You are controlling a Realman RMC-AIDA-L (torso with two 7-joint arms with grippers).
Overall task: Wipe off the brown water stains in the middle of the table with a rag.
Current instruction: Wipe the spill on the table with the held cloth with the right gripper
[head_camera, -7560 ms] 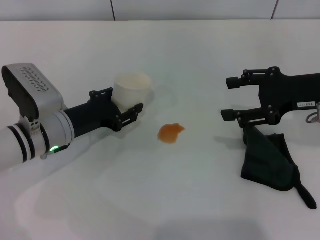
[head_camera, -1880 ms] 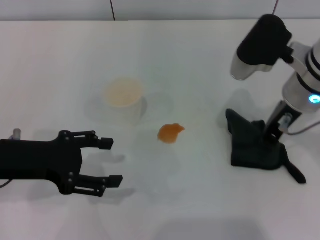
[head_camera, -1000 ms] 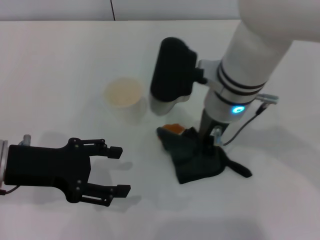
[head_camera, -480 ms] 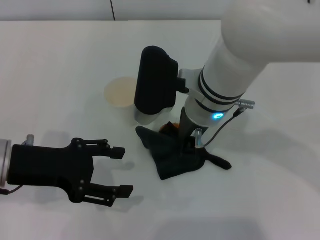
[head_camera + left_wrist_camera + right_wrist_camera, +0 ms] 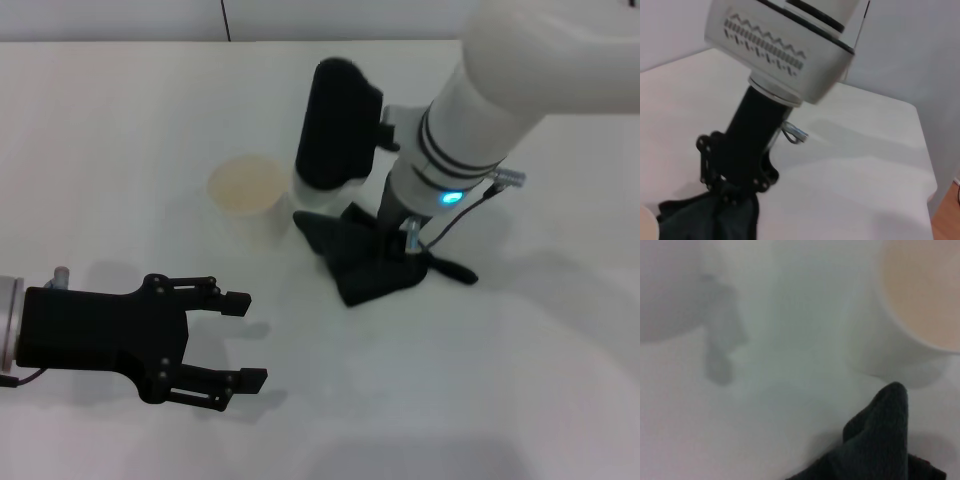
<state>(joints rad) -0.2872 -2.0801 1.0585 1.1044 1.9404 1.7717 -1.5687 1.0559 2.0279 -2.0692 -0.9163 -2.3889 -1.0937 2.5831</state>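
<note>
The dark grey rag (image 5: 362, 266) lies bunched on the white table (image 5: 520, 390), just right of the cup. My right gripper (image 5: 396, 248) points down and is shut on the rag, pressing it onto the table. The left wrist view shows this grip (image 5: 734, 192) on the rag (image 5: 710, 220). A rag corner (image 5: 880, 442) shows in the right wrist view. The brown water stains are hidden under the rag and arm. My left gripper (image 5: 246, 340) is open and empty, low over the table at the front left.
A white translucent cup (image 5: 246, 190) stands upright just left of the rag; the right wrist view shows it (image 5: 912, 315) close to the rag corner. The big white right arm (image 5: 500, 90) and its black wrist camera housing (image 5: 335, 120) hang over the table's middle.
My right gripper has dragged the rag away from me and to the right, beside the cup. The orange edge seen half a second ago no longer shows. The left arm has drawn back from the cup.
</note>
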